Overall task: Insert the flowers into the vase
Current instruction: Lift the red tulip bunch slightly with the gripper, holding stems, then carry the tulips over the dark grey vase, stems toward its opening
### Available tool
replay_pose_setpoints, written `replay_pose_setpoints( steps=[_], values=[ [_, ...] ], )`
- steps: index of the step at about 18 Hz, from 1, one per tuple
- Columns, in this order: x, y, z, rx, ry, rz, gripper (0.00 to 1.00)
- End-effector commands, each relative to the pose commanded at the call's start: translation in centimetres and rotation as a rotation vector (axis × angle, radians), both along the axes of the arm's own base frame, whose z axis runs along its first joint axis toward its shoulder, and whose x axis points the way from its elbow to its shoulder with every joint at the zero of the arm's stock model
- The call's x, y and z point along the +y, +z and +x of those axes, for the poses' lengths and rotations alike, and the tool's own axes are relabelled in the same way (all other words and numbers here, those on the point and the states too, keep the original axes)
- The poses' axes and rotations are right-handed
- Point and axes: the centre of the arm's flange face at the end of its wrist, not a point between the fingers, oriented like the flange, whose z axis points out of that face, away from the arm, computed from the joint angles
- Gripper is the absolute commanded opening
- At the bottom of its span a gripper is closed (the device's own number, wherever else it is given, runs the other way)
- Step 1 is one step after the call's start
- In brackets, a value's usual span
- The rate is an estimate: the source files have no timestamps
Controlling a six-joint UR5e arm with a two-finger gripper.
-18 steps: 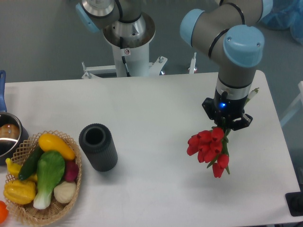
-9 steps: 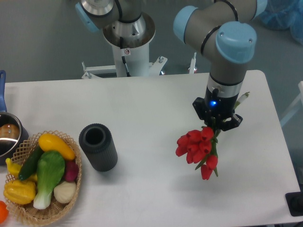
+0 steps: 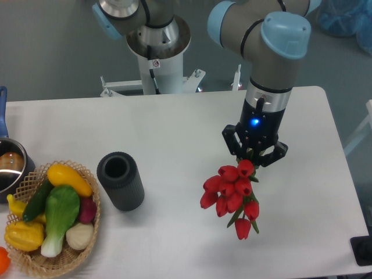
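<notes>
Fixed camera view. The gripper (image 3: 254, 156) hangs over the right half of the worktop (image 3: 192, 128) with its fingers closed on the stem end of the flowers (image 3: 229, 192). The bunch is carried clear of the worktop; the red buds point toward the camera and downward in the frame, while the stem ends are hidden behind the gripper body. The exact finger contact on the stems cannot be resolved.

The vase (image 3: 121, 180) stands upright on the worktop, well apart from the flowers and to their left in the frame, with its round mouth open and unobstructed. A wicker basket (image 3: 93, 221) of vegetables sits just beside the vase on its far left side.

Governing relation: the vase mouth lies to the left of the fingers, and the bunch's long axis appears oriented buds-first. Judged from this, insertion calls for travel leftward and a reorientation so the stems enter the mouth.
</notes>
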Motion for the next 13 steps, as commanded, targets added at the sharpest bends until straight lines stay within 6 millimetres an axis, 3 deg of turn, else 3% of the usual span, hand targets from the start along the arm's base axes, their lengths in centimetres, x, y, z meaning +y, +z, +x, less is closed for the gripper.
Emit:
replay_pose_setpoints(
  steps=[7,13],
  values=[
    [0.1,-0.3,-0.2,-0.014,0.033,0.032,0.00],
    [0.3,-1.5,0.5,-0.088,-0.047,0.307,0.00]
  ],
)
